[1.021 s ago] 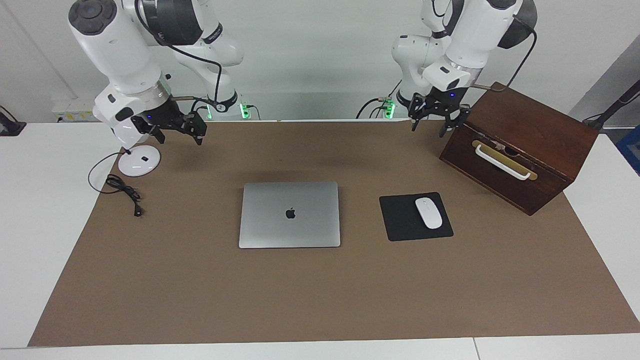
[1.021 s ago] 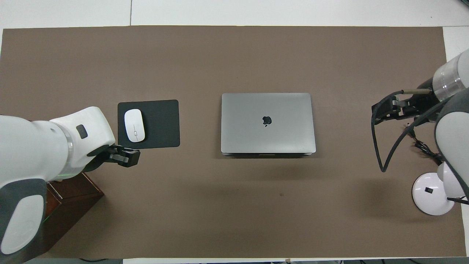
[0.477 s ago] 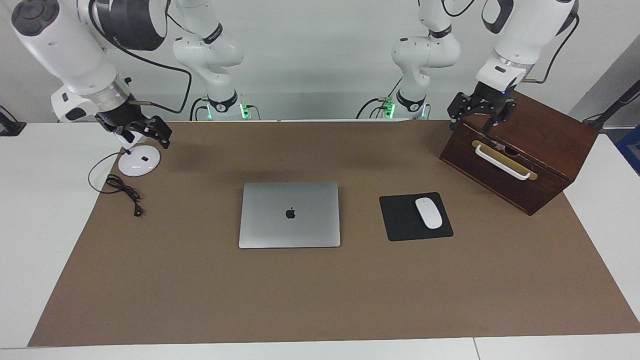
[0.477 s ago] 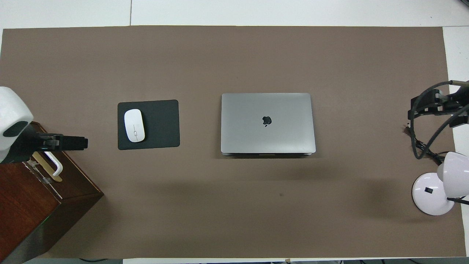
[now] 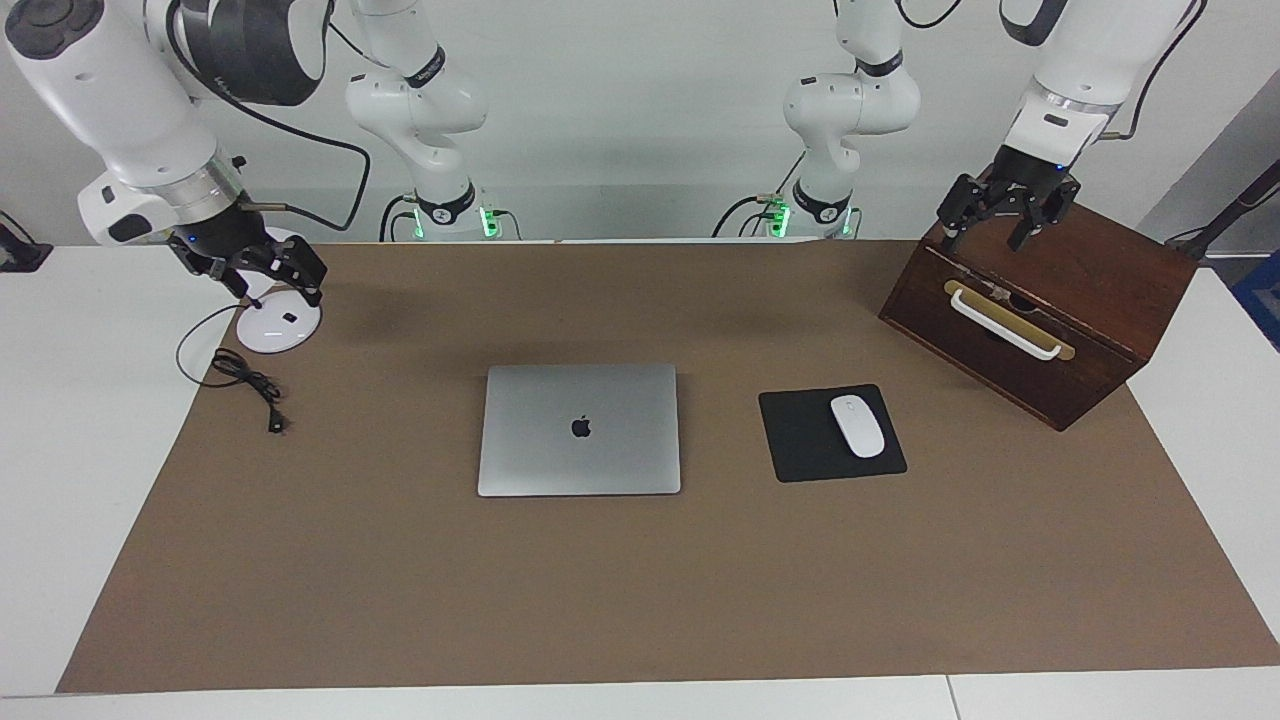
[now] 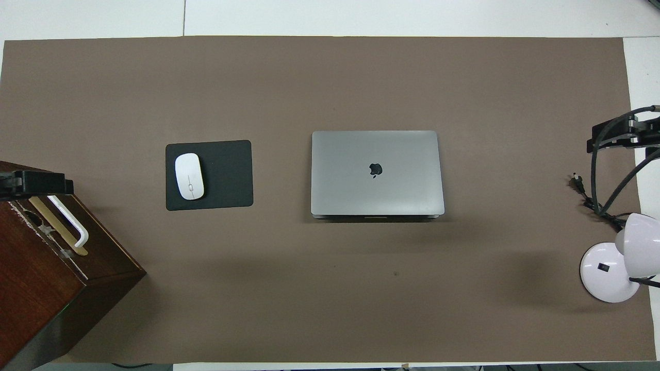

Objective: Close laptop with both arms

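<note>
The laptop [image 5: 579, 430] is silver-grey with a dark apple logo. It lies flat on the middle of the brown mat with its lid down, and also shows in the overhead view [image 6: 376, 172]. My left gripper [image 5: 990, 232] hangs open and empty over the wooden box [image 5: 1060, 270] at the left arm's end; it shows at the overhead view's edge [image 6: 38, 184]. My right gripper [image 5: 277, 288] hangs open and empty beside the white lamp at the right arm's end; it also shows in the overhead view [image 6: 613, 138]. Both are well apart from the laptop.
A black mouse pad [image 5: 800, 445] with a white mouse [image 5: 857, 426] lies beside the laptop toward the left arm's end. The dark wooden box has a white handle [image 5: 1003, 323]. A black cable [image 5: 245, 382] trails from the lamp. The brown mat [image 5: 640, 600] covers the table.
Both grippers have drawn outward from the table's middle: the left one over the wooden box, the right one beside the lamp. The laptop has not moved.
</note>
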`<state>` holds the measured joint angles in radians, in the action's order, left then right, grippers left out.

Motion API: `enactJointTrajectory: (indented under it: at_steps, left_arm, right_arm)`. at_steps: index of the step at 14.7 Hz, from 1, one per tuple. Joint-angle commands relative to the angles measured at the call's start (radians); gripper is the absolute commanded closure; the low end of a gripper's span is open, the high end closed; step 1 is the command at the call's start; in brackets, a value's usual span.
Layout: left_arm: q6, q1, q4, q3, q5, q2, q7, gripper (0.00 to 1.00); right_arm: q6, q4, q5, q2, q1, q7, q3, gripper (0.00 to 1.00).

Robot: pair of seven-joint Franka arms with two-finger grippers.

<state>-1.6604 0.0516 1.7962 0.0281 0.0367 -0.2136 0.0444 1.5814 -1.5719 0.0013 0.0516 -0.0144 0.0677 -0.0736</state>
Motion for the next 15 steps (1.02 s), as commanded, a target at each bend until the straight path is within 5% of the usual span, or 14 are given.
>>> enactJointTrajectory:
  at_steps: [1, 5, 9, 15]
  left_arm:
    - [0.105, -0.021, -0.158, -0.011, -0.011, 0.100, 0.018, 0.00]
    - [0.076, -0.019, -0.149, -0.013, -0.017, 0.143, 0.018, 0.00]
    - [-0.025, -0.016, 0.003, -0.013, -0.018, 0.097, 0.014, 0.00]
    - [-0.002, -0.016, -0.026, -0.013, -0.026, 0.103, -0.050, 0.00]
  right_arm:
    - [0.012, 0.006, -0.017, -0.001, 0.007, -0.078, 0.000, 0.00]
    - [0.052, 0.004, -0.003, -0.002, 0.039, -0.147, 0.003, 0.00]
    - [0.103, -0.007, 0.000, -0.004, 0.040, -0.085, 0.005, 0.00]
    - [0.100, -0.008, 0.000, -0.004, 0.040, -0.082, 0.002, 0.00]
